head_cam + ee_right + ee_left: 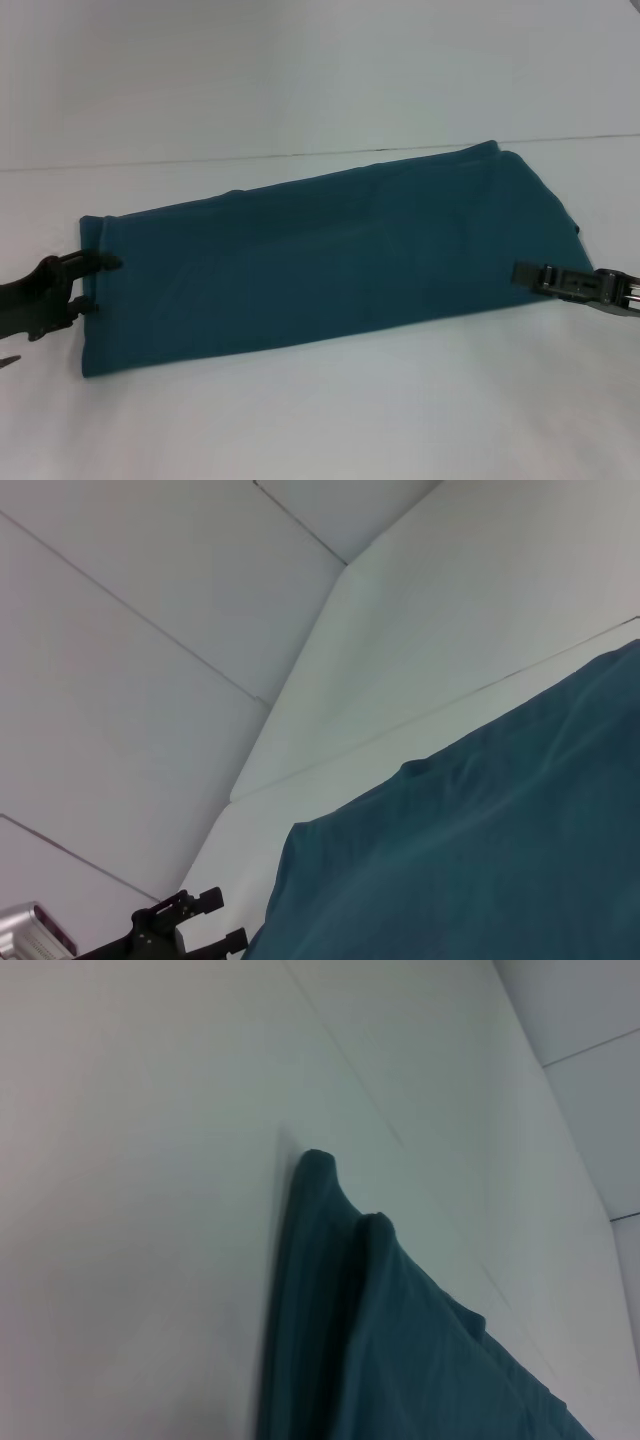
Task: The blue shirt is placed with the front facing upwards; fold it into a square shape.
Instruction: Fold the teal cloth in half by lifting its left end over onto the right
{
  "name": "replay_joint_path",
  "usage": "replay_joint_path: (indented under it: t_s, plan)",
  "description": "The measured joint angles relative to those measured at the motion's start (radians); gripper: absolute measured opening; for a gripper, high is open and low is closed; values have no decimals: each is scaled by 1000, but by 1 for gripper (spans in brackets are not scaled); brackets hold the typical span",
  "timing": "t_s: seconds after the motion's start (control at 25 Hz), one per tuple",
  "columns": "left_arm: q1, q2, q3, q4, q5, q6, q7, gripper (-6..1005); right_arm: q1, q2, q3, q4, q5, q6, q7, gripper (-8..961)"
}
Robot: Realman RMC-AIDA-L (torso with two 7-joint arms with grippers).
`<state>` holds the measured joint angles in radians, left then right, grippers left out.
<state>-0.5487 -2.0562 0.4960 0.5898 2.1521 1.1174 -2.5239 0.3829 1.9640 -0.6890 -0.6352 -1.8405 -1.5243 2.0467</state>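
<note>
The blue shirt point(330, 260) lies on the white table as a long folded band, running from near left to far right, plain cloth upward. My left gripper point(97, 284) is open at the band's left end, its fingertips point(105, 263) reaching past the edge, over the cloth. My right gripper point(520, 272) is held well above the band's right end. The left wrist view shows the shirt point(400, 1360) with two small raised folds of cloth at its end. In the right wrist view the shirt point(480, 840) fills the lower right and the left gripper point(220, 920) shows far off, fingers apart.
The white table point(320, 420) extends in front of the shirt and to both sides. Behind the shirt a white wall point(300, 70) rises from the table's back edge.
</note>
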Motion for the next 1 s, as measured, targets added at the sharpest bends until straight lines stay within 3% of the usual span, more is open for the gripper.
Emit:
replay_joint_path:
  t_s: [0.52,0.8,1.0]
  plan:
    - [-26,-15,24,-49,12,-108,30,794,-2,3,2,1,0,4,0,897]
    - [-18,-14,23,-24,1,-69,28,794,-2,2,2,2,0,3,0,897]
    - [-19,10,39,40,14,5,39,794,0,-1,3,2,2,-1,0,897]
